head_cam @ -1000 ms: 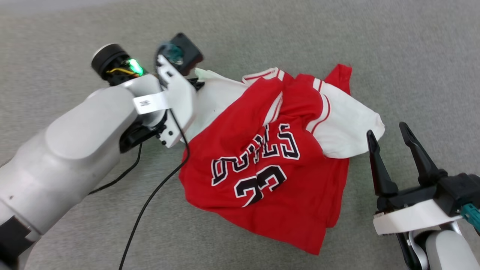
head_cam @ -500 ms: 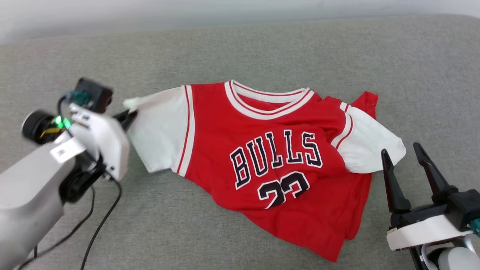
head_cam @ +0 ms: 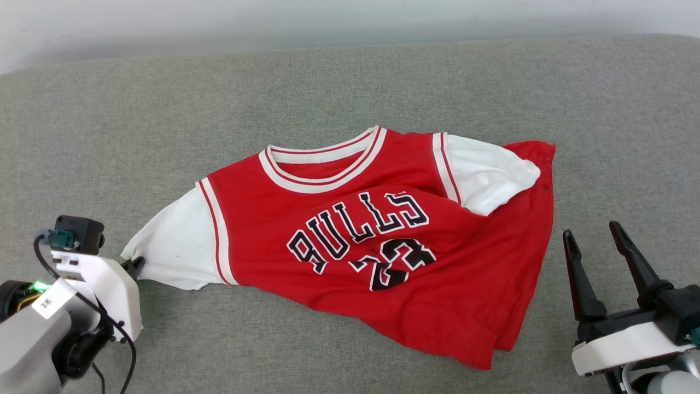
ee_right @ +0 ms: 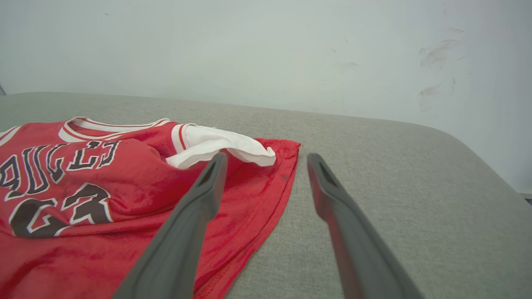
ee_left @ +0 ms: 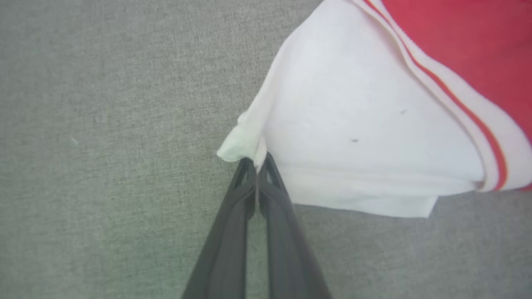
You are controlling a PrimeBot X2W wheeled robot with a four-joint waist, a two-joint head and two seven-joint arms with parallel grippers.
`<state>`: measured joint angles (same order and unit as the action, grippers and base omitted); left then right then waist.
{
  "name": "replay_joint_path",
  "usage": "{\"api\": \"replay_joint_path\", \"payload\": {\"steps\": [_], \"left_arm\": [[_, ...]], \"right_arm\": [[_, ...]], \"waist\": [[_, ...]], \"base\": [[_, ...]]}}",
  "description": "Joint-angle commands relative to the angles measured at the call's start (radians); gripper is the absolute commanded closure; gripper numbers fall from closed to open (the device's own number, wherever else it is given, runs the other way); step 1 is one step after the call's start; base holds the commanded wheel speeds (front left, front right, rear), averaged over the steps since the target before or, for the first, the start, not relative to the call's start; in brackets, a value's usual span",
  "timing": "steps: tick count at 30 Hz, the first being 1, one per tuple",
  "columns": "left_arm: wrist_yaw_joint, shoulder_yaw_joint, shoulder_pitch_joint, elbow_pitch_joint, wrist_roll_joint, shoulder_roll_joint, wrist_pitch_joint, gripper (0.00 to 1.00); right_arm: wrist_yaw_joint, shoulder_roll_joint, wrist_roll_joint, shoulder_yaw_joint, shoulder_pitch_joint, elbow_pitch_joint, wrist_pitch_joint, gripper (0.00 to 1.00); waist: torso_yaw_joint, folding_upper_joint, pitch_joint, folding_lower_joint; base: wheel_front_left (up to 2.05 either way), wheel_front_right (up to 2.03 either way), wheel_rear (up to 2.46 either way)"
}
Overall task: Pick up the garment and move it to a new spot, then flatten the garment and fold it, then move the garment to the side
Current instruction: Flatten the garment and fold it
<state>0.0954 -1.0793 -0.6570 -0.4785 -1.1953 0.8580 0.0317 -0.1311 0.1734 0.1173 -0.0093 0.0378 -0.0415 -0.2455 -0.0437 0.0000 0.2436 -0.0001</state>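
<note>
The garment [head_cam: 377,246], a red jersey with white sleeves and black lettering, lies spread face up on the grey surface, its lower right part rumpled. My left gripper [head_cam: 136,264] at the lower left is shut on the tip of the garment's white sleeve [ee_left: 353,137]; in the left wrist view the left gripper [ee_left: 257,162] pinches the cloth's corner. My right gripper [head_cam: 592,234] stands open at the lower right, just right of the garment's red hem, holding nothing. The right wrist view shows the right gripper [ee_right: 266,160] with its fingers apart over the garment [ee_right: 104,182] edge.
The grey padded surface [head_cam: 164,109] extends on all sides of the garment, with a pale wall [ee_right: 249,50] behind its far edge. Black cables [head_cam: 130,361] hang by my left wrist. The surface's rounded edge [ee_right: 478,153] lies to the right.
My left gripper has dragged the sleeve down and to the left, pulling the bunched garment out into a spread shape. The head camera also shifted. The right gripper stayed open in place.
</note>
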Motion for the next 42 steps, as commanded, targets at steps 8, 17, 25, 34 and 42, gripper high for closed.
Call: {"api": "replay_joint_path", "payload": {"steps": [8,17,25,34,42], "left_arm": [[-0.003,0.006,0.032,-0.080,0.002,-0.079,-0.076,0.00],[0.136,0.072,0.059,-0.008,0.101,-0.132,-0.289,0.00],[0.294,0.337,0.226,0.222,0.331,-0.189,-0.297,0.00],[0.329,0.598,0.444,0.389,0.599,-0.321,-0.297,0.00],[0.268,0.787,0.557,0.494,0.805,-0.469,-0.297,0.00]], "right_arm": [[0.001,0.023,0.002,-0.010,0.005,0.009,0.022,0.00],[0.001,0.165,0.037,-0.020,0.096,0.075,0.106,0.00],[0.001,0.360,0.154,0.087,0.213,0.127,0.326,0.00],[0.001,0.565,0.389,0.315,0.300,0.066,0.671,0.00],[0.001,0.620,0.542,0.462,0.373,-0.018,0.900,0.00]], "waist": [[0.006,0.0000,-0.021,0.0001],[0.039,0.0000,-0.090,0.0001],[0.084,0.0000,-0.117,0.0001],[0.131,0.0000,-0.105,0.0001],[0.171,0.0000,-0.058,0.0001]], "base": [[0.00,0.00,0.00],[0.00,0.00,0.00],[0.00,0.00,0.00],[0.00,0.00,0.00],[0.00,0.00,0.00]]}}
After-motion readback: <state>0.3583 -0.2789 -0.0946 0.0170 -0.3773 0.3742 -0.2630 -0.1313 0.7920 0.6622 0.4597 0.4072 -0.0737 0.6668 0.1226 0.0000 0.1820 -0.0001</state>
